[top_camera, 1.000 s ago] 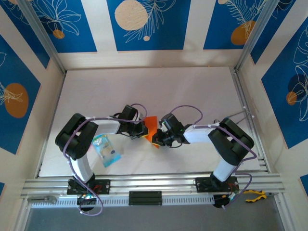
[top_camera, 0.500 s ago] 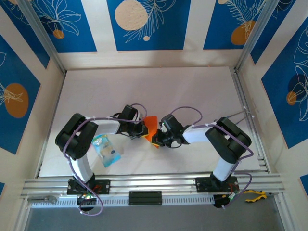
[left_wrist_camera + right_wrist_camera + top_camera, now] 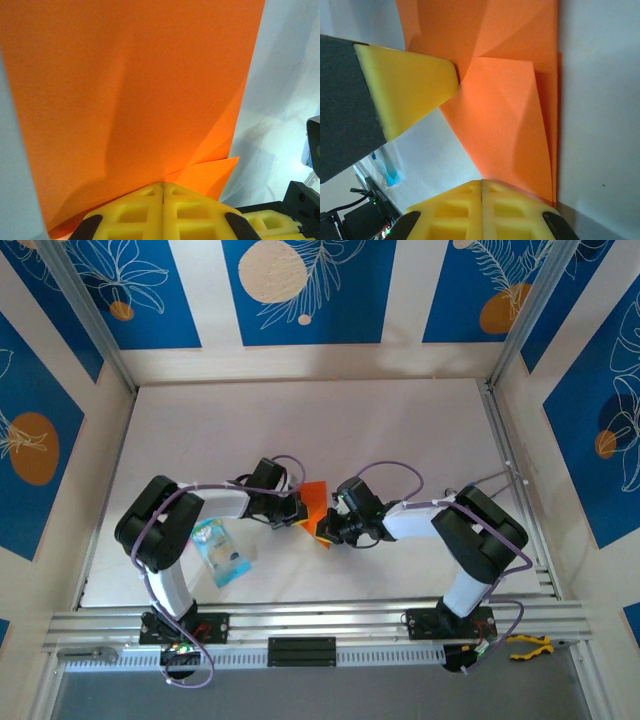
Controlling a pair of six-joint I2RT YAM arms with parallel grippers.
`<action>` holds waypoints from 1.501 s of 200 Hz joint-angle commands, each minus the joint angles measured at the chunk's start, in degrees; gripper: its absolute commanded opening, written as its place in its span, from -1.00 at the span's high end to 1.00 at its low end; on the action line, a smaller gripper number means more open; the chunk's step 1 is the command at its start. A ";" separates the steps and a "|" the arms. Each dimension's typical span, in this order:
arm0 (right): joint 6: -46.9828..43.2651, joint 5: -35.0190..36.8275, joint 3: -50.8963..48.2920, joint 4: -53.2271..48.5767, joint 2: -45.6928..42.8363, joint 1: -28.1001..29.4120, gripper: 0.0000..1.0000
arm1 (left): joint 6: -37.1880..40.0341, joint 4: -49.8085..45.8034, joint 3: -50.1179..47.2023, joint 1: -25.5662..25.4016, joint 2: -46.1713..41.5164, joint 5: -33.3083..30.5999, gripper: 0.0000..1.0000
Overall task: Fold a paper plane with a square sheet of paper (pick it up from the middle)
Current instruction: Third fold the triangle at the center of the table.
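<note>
Square sheet of paper (image 3: 314, 502), partly folded, fans out ahead of both fingertips. Left gripper (image 3: 163, 188) is clamped shut on one edge, right gripper (image 3: 481, 183) on a folded flap. It looks light, floppy and tear-prone, so I'd grip near the creases.
</note>
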 commanded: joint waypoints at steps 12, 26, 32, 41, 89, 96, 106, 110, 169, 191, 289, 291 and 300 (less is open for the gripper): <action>-0.31 -0.04 0.69 -0.95 1.66 -0.32 0.90 | 0.73 -2.97 -0.06 0.62 -0.54 -1.86 0.95; 0.24 1.18 -0.41 -1.43 2.34 -0.32 0.90 | 0.75 -2.50 0.07 0.57 -0.86 -1.11 0.95; 0.31 1.17 -0.86 -1.31 2.60 -0.32 0.91 | 0.77 -2.19 0.08 0.60 -1.14 -0.75 0.94; 0.34 1.05 -1.55 -1.27 2.99 -0.32 0.91 | 0.76 -1.76 0.20 0.61 -1.55 -0.03 0.92; 0.32 0.94 -3.07 -1.41 2.87 -0.40 0.94 | 0.80 -0.74 0.08 0.44 -6.54 1.71 0.79; 0.26 0.78 -2.81 -1.63 2.94 -0.43 0.94 | 0.59 -0.46 -0.26 0.25 -6.94 2.01 0.78; -0.04 0.67 -2.38 -1.84 3.08 -0.41 0.94 | 0.18 -0.04 -0.69 -0.05 -7.05 2.43 0.78; -0.04 0.74 -2.32 -1.98 3.14 -0.43 0.94 | 0.02 0.23 -0.78 -0.22 -6.78 2.71 0.78; -0.30 1.02 -2.18 -3.11 3.05 -0.50 0.95 | -0.67 0.49 -1.89 -0.82 -2.25 2.45 0.81; -0.40 1.25 -2.53 -3.47 2.75 -0.67 0.95 | 0.56 -1.18 -1.85 0.07 -1.35 0.81 0.82; -1.23 1.12 -4.40 -3.74 1.84 -1.55 0.96 | 2.63 1.19 -4.41 8.63 -2.40 2.45 0.81; -1.30 1.11 -4.37 -3.71 1.89 -1.61 0.96 | 2.65 1.07 -4.37 8.70 -2.53 2.43 0.81; -1.35 0.74 -4.45 -3.48 1.65 -1.72 0.96 | 2.99 0.46 -4.16 8.97 -3.04 2.47 0.81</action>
